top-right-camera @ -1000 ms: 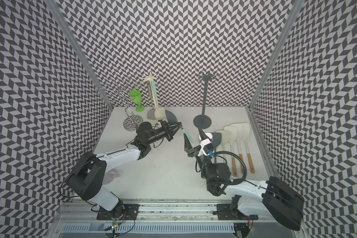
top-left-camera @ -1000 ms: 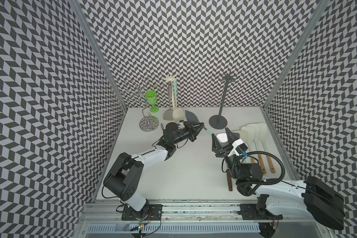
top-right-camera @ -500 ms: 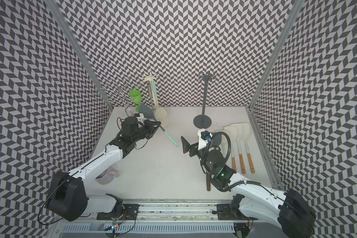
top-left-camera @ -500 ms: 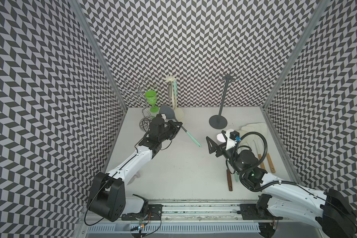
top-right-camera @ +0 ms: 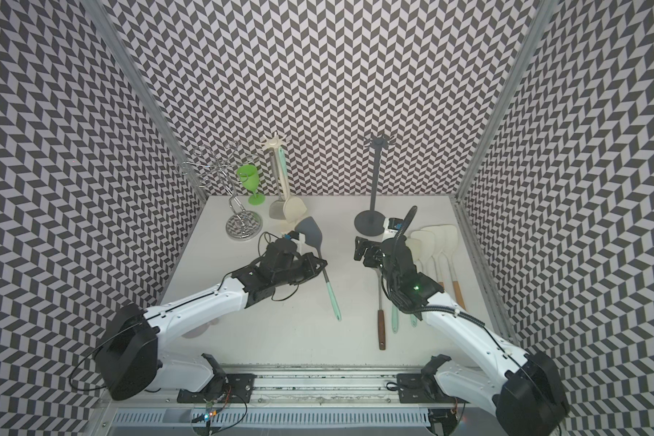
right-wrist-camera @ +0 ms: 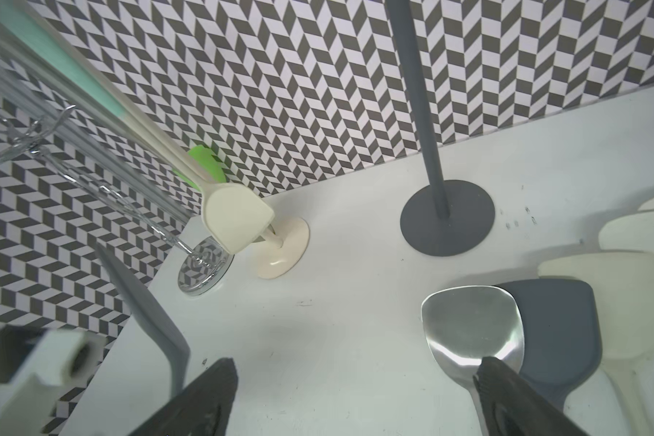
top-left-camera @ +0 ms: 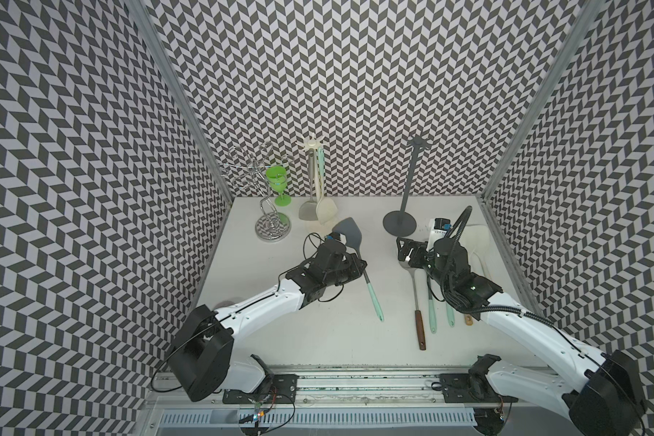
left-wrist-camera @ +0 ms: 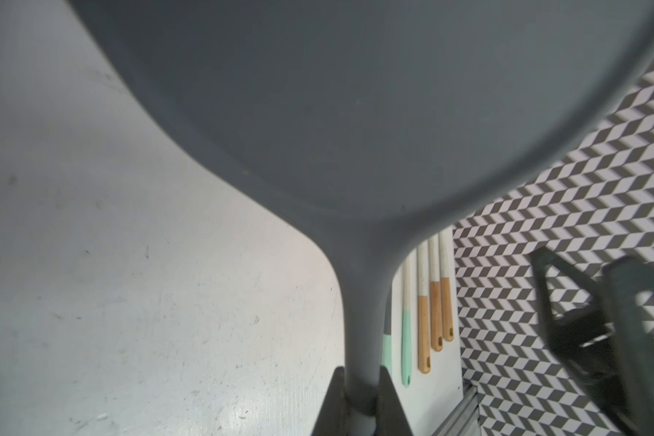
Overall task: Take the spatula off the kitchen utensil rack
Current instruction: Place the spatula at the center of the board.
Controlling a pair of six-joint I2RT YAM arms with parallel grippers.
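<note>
Holding spatula off rack, slip risk

Left gripper pinched the grey spatula at its neck. The teal handle stuck out toward the front over the table. The head sat near the cream rack base, off its hooks.

Right gripper hung spread wide over a metal spatula in the laid-out row.

Risk, my guess: a thin neck grip plus a long free handle could let it swivel or drop. A swing back could clip the hanging utensils.

Left wrist view showed the pinch plainly; top views left it unclear. Only top views showed the full handle. Couldn't tell whether its tip touched the table. Dark rack at back stood bare.
</note>
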